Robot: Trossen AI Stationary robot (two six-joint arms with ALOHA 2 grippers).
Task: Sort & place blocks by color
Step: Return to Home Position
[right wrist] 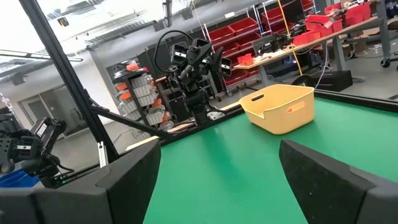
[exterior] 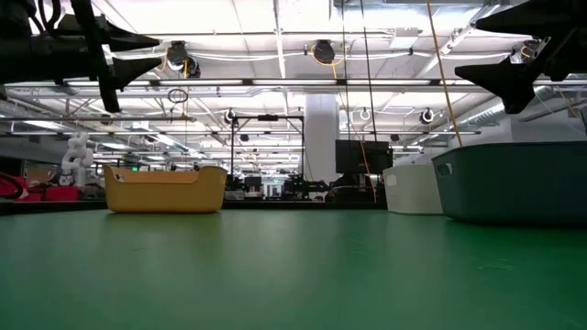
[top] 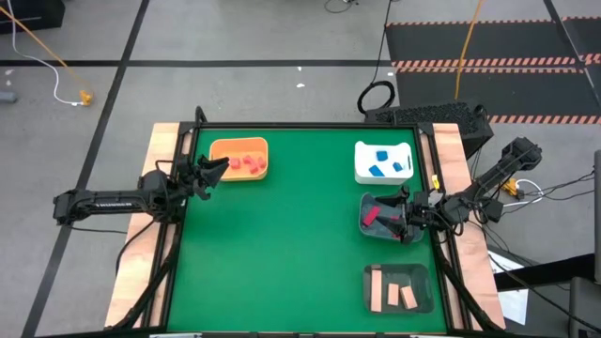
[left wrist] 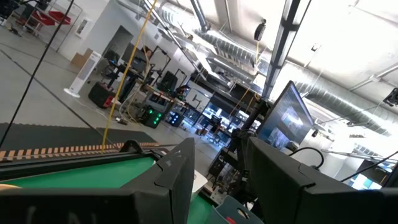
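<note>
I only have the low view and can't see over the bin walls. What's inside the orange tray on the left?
Observer: Red blocks lie in the orange tray.
Operator: Where are the tan ones?
Observer: The tan blocks lie in a flat grey tray on the right arm's side.
Operator: Grippers holding anything?
Observer: No; the left gripper beside the orange tray and the right gripper above the dark bin are both open, empty.

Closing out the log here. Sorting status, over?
Both claws open, empty: left claw at orange tray, right claw at dark tray. Blocks all in trays. Nothing blocking.
</note>
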